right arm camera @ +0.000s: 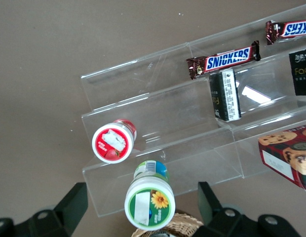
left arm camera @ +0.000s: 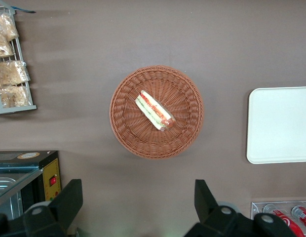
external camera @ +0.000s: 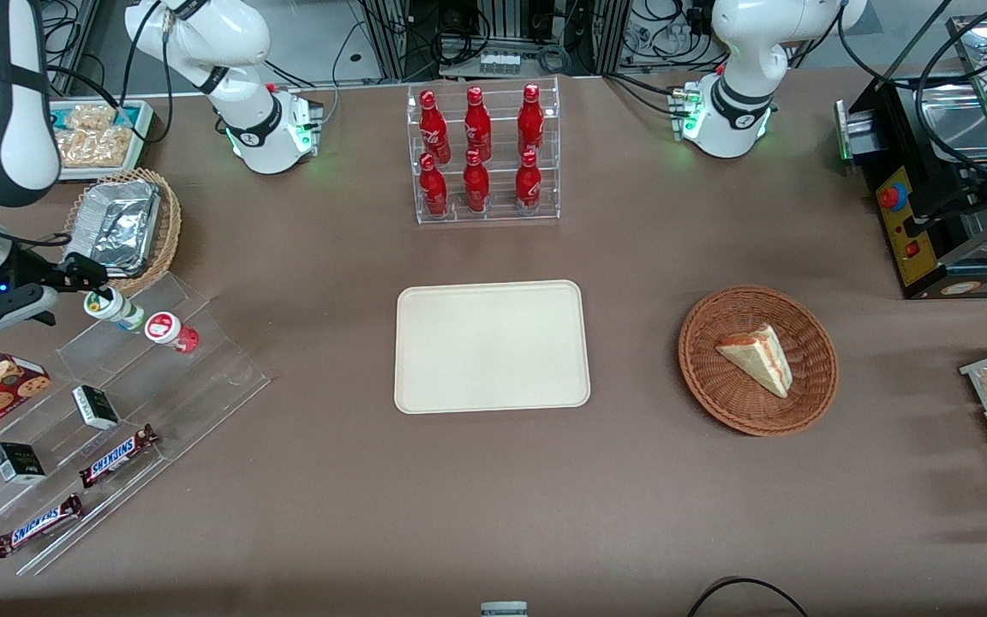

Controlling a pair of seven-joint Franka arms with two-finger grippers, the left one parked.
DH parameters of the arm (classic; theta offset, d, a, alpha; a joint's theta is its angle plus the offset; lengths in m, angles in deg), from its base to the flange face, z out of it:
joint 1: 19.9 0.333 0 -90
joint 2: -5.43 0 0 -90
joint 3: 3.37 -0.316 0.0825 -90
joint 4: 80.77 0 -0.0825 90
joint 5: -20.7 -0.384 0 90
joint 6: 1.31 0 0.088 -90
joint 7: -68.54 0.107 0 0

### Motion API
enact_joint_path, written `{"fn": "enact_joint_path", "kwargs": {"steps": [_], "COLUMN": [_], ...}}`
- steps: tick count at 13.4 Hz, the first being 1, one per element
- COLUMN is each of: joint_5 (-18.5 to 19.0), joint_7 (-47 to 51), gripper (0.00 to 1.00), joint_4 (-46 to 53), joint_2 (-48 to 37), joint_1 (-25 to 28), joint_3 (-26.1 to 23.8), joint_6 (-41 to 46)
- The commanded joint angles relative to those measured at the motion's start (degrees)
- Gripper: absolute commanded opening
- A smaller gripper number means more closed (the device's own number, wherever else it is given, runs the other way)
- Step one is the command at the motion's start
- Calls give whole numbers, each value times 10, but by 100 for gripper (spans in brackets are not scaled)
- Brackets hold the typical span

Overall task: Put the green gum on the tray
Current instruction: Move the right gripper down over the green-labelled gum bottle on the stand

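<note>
My gripper (external camera: 92, 290) hangs over the clear stepped display stand (external camera: 159, 377) at my end of the table, and the green gum (external camera: 114, 308) sits well below my fingertips, on the stand's top step. In my wrist camera the bottle's green-and-white lid (right arm camera: 149, 203) shows between my two fingers (right arm camera: 70, 206), which stand wide, one on each side, with a clear gap to the lid on both; I am not holding anything. The bottle seems tipped from upright: the front camera shows its lid toward me and its body slanting away toward the red-lidded bottle (external camera: 171, 331), though I cannot tell whether that lean is real or only the angle of the camera. That matters, since my fingers have to close across the bottle's width, square to its long axis, and a true lean would call for matching it with my wrist. The red-lidded bottle stands just beside the green one, near but apart, so I judge the closing must stay clear of it. The tray (external camera: 492, 346) lies flat and bare at the middle of the table, well apart from the stand and toward the parked arm's end from here. The carry would run sideways over open tabletop, past the stand's edge.
</note>
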Motion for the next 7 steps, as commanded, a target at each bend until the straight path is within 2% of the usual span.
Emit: {"fn": "enact_joint_path", "kwargs": {"steps": [1,7], "joint_5": [2,1], "joint_7": [-21,-36], "gripper": [99,99], "joint_4": [-55,-95], "joint_2": [-29,-27], "joint_1": [-3,-3], "joint_3": [8,32], "joint_6": [-53,-87]}}
